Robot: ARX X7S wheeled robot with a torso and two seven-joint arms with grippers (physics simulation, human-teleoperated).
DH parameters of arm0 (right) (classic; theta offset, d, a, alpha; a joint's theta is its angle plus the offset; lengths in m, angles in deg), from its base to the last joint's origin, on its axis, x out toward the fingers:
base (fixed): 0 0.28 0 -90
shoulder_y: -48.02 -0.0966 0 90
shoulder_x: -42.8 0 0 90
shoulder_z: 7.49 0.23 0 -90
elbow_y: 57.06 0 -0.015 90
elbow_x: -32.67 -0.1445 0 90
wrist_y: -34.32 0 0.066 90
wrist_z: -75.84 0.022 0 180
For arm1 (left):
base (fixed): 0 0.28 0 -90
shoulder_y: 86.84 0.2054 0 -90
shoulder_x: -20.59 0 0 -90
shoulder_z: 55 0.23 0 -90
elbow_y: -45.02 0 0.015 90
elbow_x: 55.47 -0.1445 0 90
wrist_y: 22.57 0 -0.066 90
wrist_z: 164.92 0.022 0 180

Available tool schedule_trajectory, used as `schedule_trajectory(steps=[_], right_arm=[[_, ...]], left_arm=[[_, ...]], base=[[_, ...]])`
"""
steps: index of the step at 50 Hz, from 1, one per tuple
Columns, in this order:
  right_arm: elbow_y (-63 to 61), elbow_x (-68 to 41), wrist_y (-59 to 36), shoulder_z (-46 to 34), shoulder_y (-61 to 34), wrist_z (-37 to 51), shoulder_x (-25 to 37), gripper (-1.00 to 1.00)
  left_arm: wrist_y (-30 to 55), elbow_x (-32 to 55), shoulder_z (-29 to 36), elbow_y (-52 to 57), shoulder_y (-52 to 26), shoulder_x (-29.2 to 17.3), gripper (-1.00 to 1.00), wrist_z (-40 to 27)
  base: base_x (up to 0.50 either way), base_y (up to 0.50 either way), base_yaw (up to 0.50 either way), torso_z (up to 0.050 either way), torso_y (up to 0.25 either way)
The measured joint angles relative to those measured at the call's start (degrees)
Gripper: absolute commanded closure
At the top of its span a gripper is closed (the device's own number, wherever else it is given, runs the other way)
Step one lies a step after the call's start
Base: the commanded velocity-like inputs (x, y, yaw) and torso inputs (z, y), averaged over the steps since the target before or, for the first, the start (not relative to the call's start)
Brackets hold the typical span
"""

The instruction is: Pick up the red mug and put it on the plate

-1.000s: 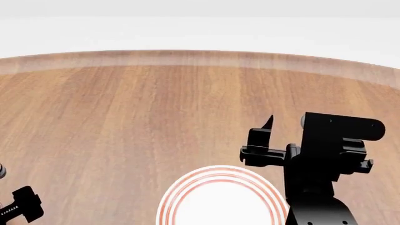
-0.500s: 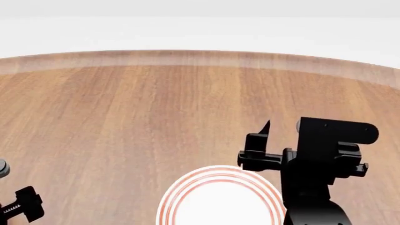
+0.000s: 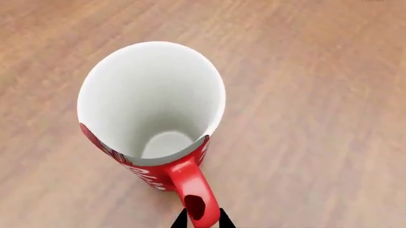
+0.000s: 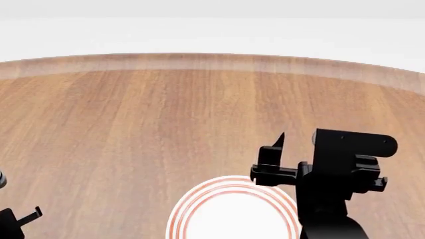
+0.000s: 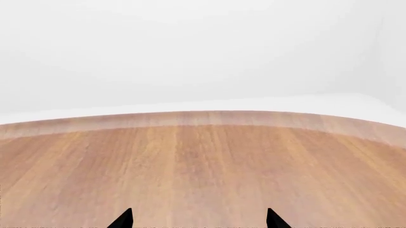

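Observation:
The red mug (image 3: 155, 118), white inside with a white pattern, shows upright in the left wrist view above the wooden table. My left gripper (image 3: 201, 222) is shut on its red handle (image 3: 193, 190), with a fingertip on each side. I cannot tell whether the mug rests on the table or is lifted. In the head view the mug is out of view and only a piece of my left gripper (image 4: 17, 219) shows at the bottom left corner. The white plate (image 4: 229, 183) with red rings lies at the bottom centre. My right gripper (image 4: 275, 164) is open and empty, just beside the plate's right rim.
The round wooden table (image 4: 166, 109) runs to a curved far edge (image 4: 199, 59) with a white wall behind. The right wrist view shows bare wood (image 5: 203, 161) ahead of the open right gripper (image 5: 198, 221).
My left gripper has dropped toward the bottom left corner of the head view, almost out of sight. My right gripper has sunk a little lower beside the plate.

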Motion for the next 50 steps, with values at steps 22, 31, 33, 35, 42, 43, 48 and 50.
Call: schedule_trajectory(steps=[22, 31, 33, 35, 42, 43, 48, 50], right_arm=[[0.71, -0.47, 0.74, -0.55, 0.23, 0.17, 0.09, -1.0], [0.8, -0.75, 0.71, -0.75, 0.07, 0.25, 0.13, -1.0], [0.79, -0.83, 0.66, -0.77, 0.01, 0.29, 0.15, -1.0], [0.73, -0.91, 0.58, -0.8, -0.04, 0.32, 0.19, -1.0], [0.56, -1.15, 0.35, -0.89, -0.24, 0.48, 0.29, -1.0], [0.53, -1.19, 0.32, -0.9, -0.27, 0.5, 0.31, -1.0], [0.36, -1.36, 0.17, -0.93, -0.38, 0.65, 0.4, -1.0], [0.27, -1.42, 0.12, -0.93, -0.41, 0.71, 0.45, -1.0]], left_arm=[[0.15, -0.51, 0.46, 0.1, 0.07, -0.03, 1.0, 0.13], [4.11, -0.19, 1.94, 7.5, 1.98, 0.12, 1.0, -0.24], [5.39, -0.1, 2.56, 9.62, 2.33, 0.23, 1.0, -0.16], [6.64, -0.05, 3.31, 11.55, 2.54, 0.38, 1.0, 0.01], [9.92, -0.01, 6.32, 16.01, 2.2, 1.2, 1.0, 1.26], [10.24, -0.07, 6.82, 16.31, 2.01, 1.35, 1.0, 1.51], [11.24, -0.44, 9.48, 16.99, 0.71, 2.27, 1.0, 3.0], [11.44, -0.67, 10.65, 16.95, 0.09, 2.73, 1.0, 3.7]], base=[[0.0, 0.0, 0.0, 0.0, 0.0], [0.0, 0.0, 0.0, 0.0, 0.0], [0.0, 0.0, 0.0, 0.0, 0.0], [0.0, 0.0, 0.0, 0.0, 0.0], [0.0, 0.0, 0.0, 0.0, 0.0], [0.0, 0.0, 0.0, 0.0, 0.0], [0.0, 0.0, 0.0, 0.0, 0.0], [0.0, 0.0, 0.0, 0.0, 0.0]])
